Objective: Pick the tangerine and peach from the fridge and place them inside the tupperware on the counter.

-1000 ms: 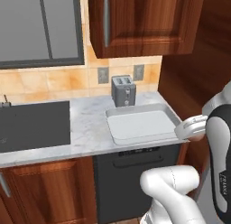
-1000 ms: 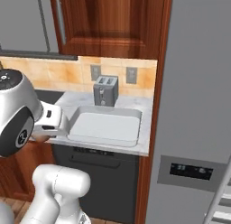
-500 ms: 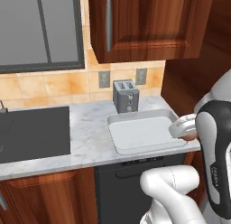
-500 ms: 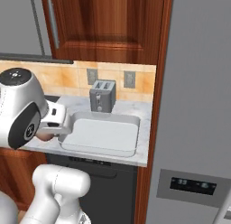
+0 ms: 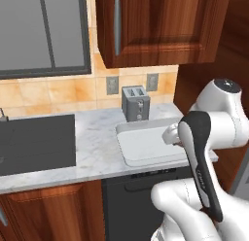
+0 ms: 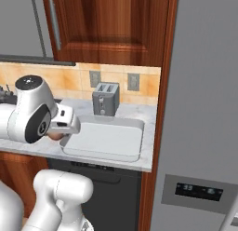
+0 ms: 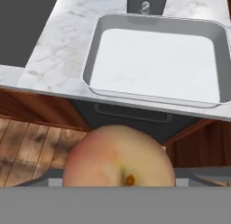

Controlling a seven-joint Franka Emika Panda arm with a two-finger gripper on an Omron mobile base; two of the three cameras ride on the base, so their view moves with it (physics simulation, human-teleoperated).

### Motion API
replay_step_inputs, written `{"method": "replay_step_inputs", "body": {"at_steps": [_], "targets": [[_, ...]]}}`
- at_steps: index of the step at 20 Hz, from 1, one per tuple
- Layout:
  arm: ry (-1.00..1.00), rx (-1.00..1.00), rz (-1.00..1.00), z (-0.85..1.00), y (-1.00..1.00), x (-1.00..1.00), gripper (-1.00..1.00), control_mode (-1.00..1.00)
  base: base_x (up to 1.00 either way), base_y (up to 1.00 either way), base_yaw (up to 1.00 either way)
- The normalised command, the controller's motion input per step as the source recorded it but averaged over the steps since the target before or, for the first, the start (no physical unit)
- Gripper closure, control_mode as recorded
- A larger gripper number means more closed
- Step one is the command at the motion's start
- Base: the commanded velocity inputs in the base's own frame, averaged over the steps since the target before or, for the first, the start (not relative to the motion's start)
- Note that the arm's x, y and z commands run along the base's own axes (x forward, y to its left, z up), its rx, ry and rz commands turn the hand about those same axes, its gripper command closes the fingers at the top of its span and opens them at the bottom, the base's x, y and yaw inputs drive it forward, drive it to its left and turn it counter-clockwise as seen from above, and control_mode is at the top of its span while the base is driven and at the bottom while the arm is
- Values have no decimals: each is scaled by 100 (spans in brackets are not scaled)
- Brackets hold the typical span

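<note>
A pale pinkish-orange peach (image 7: 118, 157) with a red blush sits close in the hand view, and my gripper (image 6: 59, 130) is shut on it. Part of the peach (image 6: 55, 136) peeks out under the hand. The hand hovers at the near edge of the white tupperware (image 6: 104, 140), over the counter's (image 5: 92, 147) front. In the hand view the tupperware (image 7: 158, 65) lies ahead with nothing in it. From the left it is the tupperware (image 5: 146, 145) by my hand (image 5: 172, 135). The grey fridge (image 6: 204, 109) stands open at the right. The tangerine is out of view.
A grey two-slot toaster (image 5: 134, 103) stands behind the tupperware against the tiled wall. A dark cooktop (image 5: 34, 143) lies at the left of the counter. Dark wood cabinets hang above, and a dark dishwasher front (image 7: 131, 117) sits below the counter edge.
Both base views have shifted, so the base has driven. The hand with the peach has come closer to the tupperware's near edge.
</note>
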Motion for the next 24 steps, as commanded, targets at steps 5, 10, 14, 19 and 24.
{"method": "replay_step_inputs", "body": {"at_steps": [5, 10, 14, 19, 24], "targets": [[0, -1, -6, -29, 0, 51, 100, -100, 0, 0, 0], [0, 0, -3, -50, -4, 47, 100, -100, 0, 0, 0], [0, 0, -3, -52, 0, 61, 100, -100, 0, 0, 0], [0, 0, -1, -37, 0, 60, 100, -100, 0, 0, 0], [1, 0, 0, -31, 0, 63, 100, -100, 0, 0, 0]]}}
